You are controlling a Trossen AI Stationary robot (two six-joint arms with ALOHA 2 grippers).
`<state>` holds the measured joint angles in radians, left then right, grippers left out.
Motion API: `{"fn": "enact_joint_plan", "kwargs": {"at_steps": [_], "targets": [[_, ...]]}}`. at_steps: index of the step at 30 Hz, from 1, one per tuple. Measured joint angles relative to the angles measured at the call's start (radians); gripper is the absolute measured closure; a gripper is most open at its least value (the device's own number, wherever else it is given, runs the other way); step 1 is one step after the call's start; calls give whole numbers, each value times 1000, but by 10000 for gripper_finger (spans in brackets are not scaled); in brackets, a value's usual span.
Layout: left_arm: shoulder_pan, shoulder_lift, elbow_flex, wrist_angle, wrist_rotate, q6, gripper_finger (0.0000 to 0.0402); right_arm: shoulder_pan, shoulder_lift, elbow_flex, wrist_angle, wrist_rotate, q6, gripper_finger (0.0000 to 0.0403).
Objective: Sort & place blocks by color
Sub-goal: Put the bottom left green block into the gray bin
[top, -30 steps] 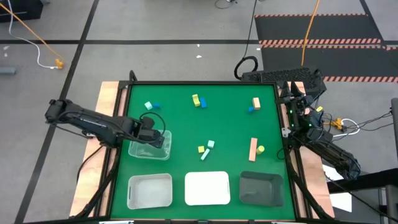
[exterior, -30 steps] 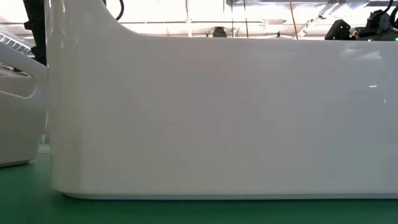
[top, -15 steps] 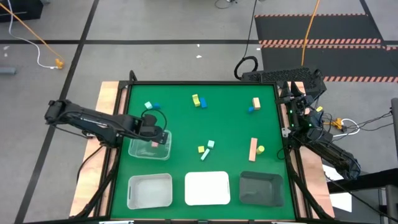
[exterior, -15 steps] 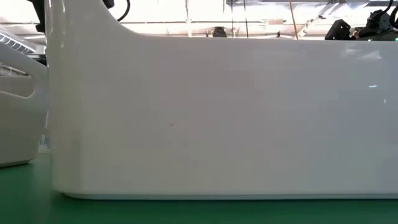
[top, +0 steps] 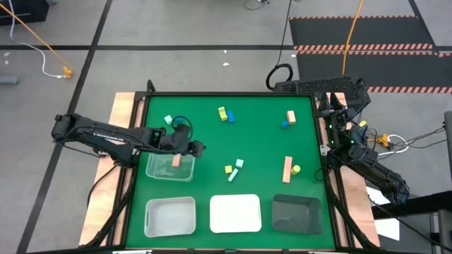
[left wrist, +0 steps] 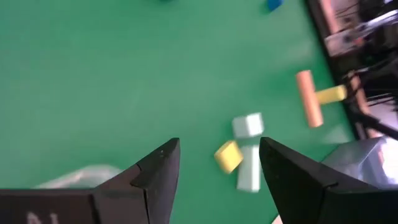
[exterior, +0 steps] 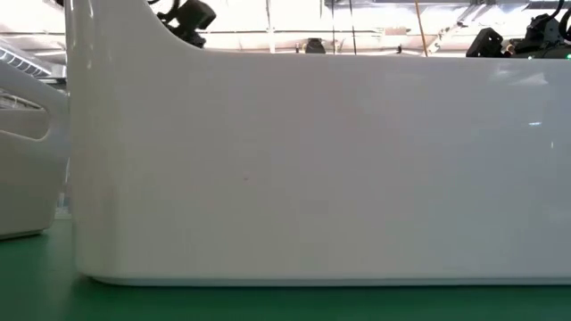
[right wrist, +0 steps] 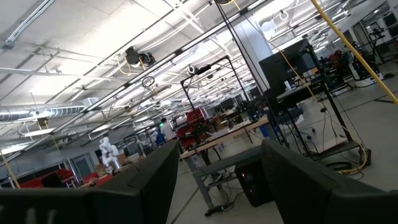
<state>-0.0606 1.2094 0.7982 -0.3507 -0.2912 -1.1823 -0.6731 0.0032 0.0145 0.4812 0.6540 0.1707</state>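
Observation:
My left gripper (top: 198, 148) (left wrist: 219, 146) is open and holds nothing; it hovers at the right rim of the clear tray (top: 159, 169). A salmon-pink block (top: 175, 161) lies on that tray's floor. Ahead of the fingers, on the green mat, lie a yellow-green cube (left wrist: 228, 155), a mint cube (left wrist: 247, 124) and a mint bar (left wrist: 249, 175). Farther right are a salmon bar (top: 287, 169) and a yellow-green block (top: 296, 169). More blocks sit near the far edge: mint (top: 168, 120), blue (top: 177, 121), yellow-green (top: 222, 111), blue (top: 229, 117), salmon (top: 291, 116), blue (top: 286, 124). My right gripper (top: 336, 111) (right wrist: 219, 149) is open, parked at the table's right edge.
Three trays line the near edge: a pale clear one (top: 170, 204), a white one (top: 236, 200) and a dark one (top: 296, 201). The white tray's wall (exterior: 303, 160) fills the low view. Bare green mat lies in the table's middle. A keyboard (top: 318, 86) sits beyond the far right corner.
My left gripper has moved from above the clear tray toward the table's right, to the tray's right rim. The salmon-pink block, hidden under the gripper a second ago, now shows lying in the clear tray.

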Motion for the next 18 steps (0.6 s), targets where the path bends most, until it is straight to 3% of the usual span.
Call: {"fn": "enact_joint_plan", "kwargs": {"at_steps": [4, 12, 18], "targets": [[38, 30, 20, 70, 0, 57, 183, 0, 0, 0, 0, 0, 0, 180], [90, 137, 190, -46, 0, 205, 183, 0, 0, 0, 0, 0, 0, 180], [113, 245, 252, -41, 10, 416, 183, 0, 0, 0, -2, 0, 0, 180]]}}
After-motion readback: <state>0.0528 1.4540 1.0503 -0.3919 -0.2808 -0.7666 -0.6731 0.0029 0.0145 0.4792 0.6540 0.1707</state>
